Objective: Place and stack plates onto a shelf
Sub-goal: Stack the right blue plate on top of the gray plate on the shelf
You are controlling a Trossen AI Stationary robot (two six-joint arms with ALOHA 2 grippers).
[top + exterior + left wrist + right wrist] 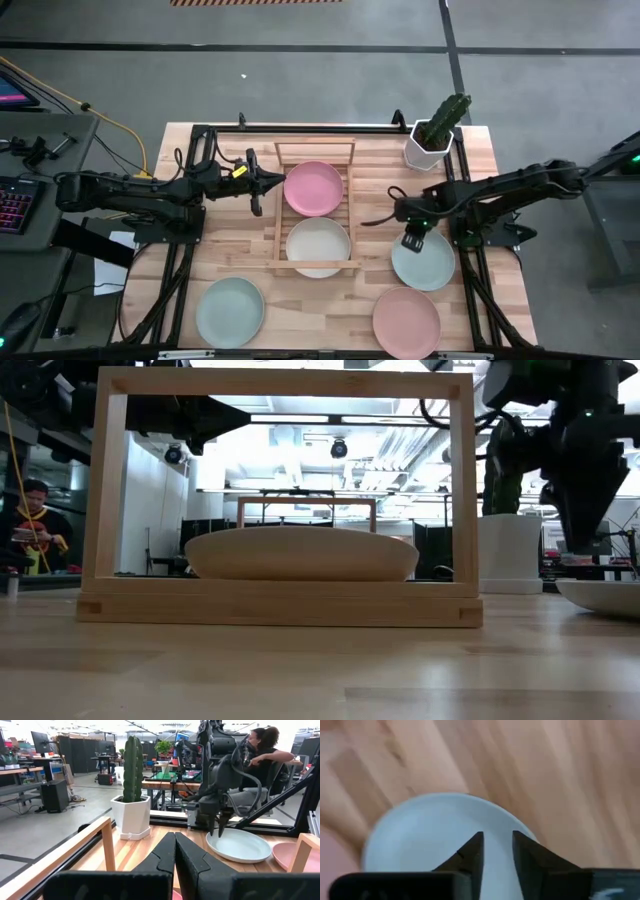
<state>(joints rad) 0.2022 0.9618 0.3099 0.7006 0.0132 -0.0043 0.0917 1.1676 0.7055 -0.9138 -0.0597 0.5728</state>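
Note:
The wooden shelf [315, 212] holds a pink plate [313, 188] on its far half and a cream plate [318, 246] on its near half; the low view shows the cream plate [300, 555] lying on the slats inside the frame [285, 605]. A mint plate [423, 262] lies flat on the table right of the shelf. My right gripper [413, 240] points down over its far-left rim, open, just above it [585, 545] without touching; the right wrist view shows the plate [420, 835] under the fingers [497, 847]. My left gripper [268, 183] is shut [175, 845], raised beside the pink plate's left edge.
A second mint plate [230, 311] lies near the table's near-left edge and another pink plate [406, 322] near its near-right edge. A white pot with a cactus [435, 135] stands at the far right corner. People sit beyond the table [260, 755] [35, 525].

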